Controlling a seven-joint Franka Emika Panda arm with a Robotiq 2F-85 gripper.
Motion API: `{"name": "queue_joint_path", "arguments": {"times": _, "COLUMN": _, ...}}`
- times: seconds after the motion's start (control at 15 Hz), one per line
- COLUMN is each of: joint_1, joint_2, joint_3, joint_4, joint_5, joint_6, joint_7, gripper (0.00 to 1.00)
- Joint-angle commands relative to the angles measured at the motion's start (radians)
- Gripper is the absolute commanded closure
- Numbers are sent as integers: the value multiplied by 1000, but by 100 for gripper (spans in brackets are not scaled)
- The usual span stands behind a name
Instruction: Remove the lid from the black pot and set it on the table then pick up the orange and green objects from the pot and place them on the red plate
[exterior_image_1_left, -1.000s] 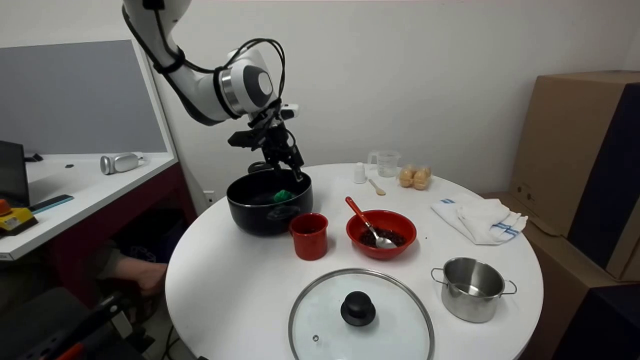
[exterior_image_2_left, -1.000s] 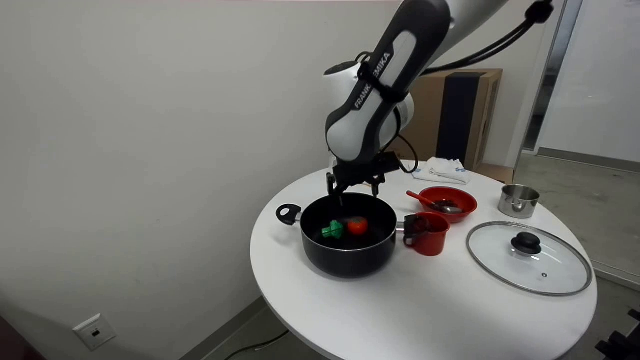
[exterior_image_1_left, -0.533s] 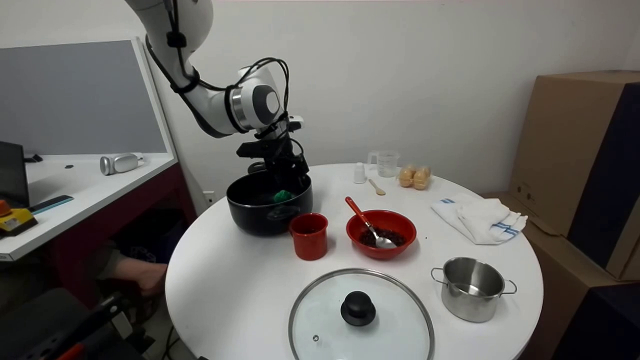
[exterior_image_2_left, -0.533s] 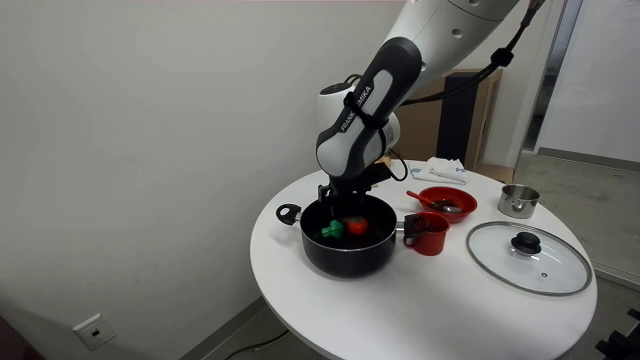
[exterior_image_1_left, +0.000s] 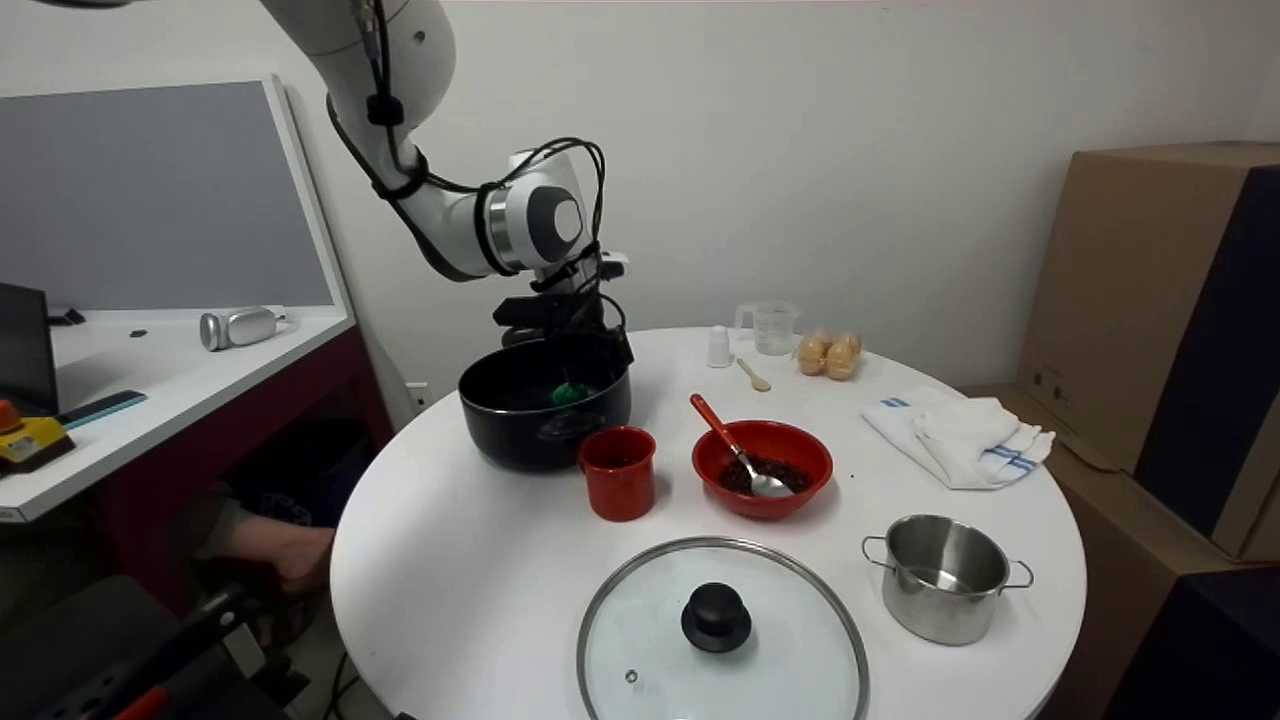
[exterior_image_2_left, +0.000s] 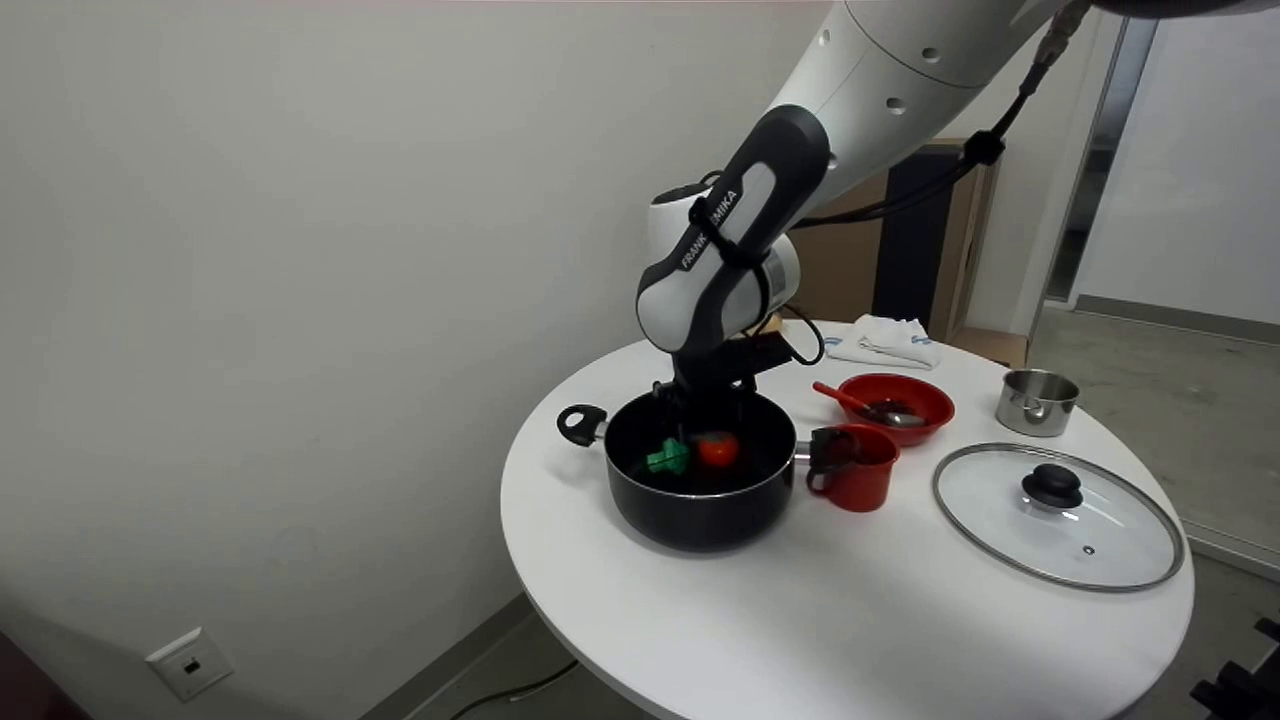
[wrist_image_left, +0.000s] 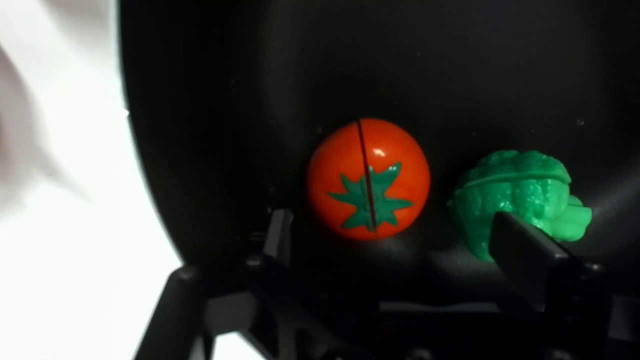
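Note:
The black pot stands uncovered on the round white table. Inside lie an orange object, a tomato-like piece, and a green object beside it. My gripper reaches into the pot, fingers spread wide with nothing gripped. In the wrist view the orange piece shows just beyond the gap; the right finger overlaps part of the green piece, and contact cannot be told. The glass lid rests on the table, black knob up. The red plate, a bowl holding dark bits and a spoon, sits beyond a red cup.
The red cup is right beside the pot's handle. A steel pot and a white cloth are farther along. Toward the wall are a measuring cup, a white shaker, a wooden spoon and eggs.
The arm has come down into the pot, then shifted slightly sideways. The pot and its contents have slid a little with that last shift. The jaws have stayed wide.

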Motion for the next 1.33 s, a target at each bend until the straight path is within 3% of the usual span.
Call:
{"name": "queue_joint_path", "arguments": {"times": 0.0, "joint_1": -7, "joint_2": 42, "joint_3": -1, "joint_4": 64, "joint_5": 27, "joint_6": -70, "joint_7": -23, "gripper": 0}}
{"name": "queue_joint_path", "arguments": {"times": 0.33, "joint_1": 1, "joint_2": 62, "joint_3": -8, "joint_4": 100, "joint_5": 17, "joint_6": -136, "joint_7": -13, "gripper": 1}}
{"name": "queue_joint_path", "arguments": {"times": 0.4, "joint_1": 2, "joint_2": 68, "joint_3": -9, "joint_4": 108, "joint_5": 15, "joint_6": -146, "joint_7": -11, "gripper": 26}}
{"name": "queue_joint_path", "arguments": {"times": 0.47, "joint_1": 3, "joint_2": 72, "joint_3": -10, "joint_4": 115, "joint_5": 14, "joint_6": -156, "joint_7": -10, "gripper": 26}}
{"name": "queue_joint_path", "arguments": {"times": 0.53, "joint_1": 5, "joint_2": 74, "joint_3": -14, "joint_4": 122, "joint_5": 10, "joint_6": -164, "joint_7": -8, "gripper": 32}}
{"name": "queue_joint_path", "arguments": {"times": 0.6, "joint_1": 10, "joint_2": 77, "joint_3": -22, "joint_4": 128, "joint_5": 0, "joint_6": -168, "joint_7": -5, "gripper": 13}}
{"name": "queue_joint_path", "arguments": {"times": 0.8, "joint_1": 15, "joint_2": 94, "joint_3": -36, "joint_4": 142, "joint_5": -11, "joint_6": -192, "joint_7": 2, "gripper": 0}}
{"name": "queue_joint_path", "arguments": {"times": 1.13, "joint_1": 23, "joint_2": 123, "joint_3": -52, "joint_4": 174, "joint_5": -23, "joint_6": -234, "joint_7": 13, "gripper": 0}}
{"name": "queue_joint_path", "arguments": {"times": 1.2, "joint_1": 26, "joint_2": 128, "joint_3": -56, "joint_4": 181, "joint_5": -25, "joint_6": -244, "joint_7": 20, "gripper": 17}}
{"name": "queue_joint_path", "arguments": {"times": 1.27, "joint_1": 26, "joint_2": 131, "joint_3": -58, "joint_4": 188, "joint_5": -25, "joint_6": -254, "joint_7": 23, "gripper": 26}}
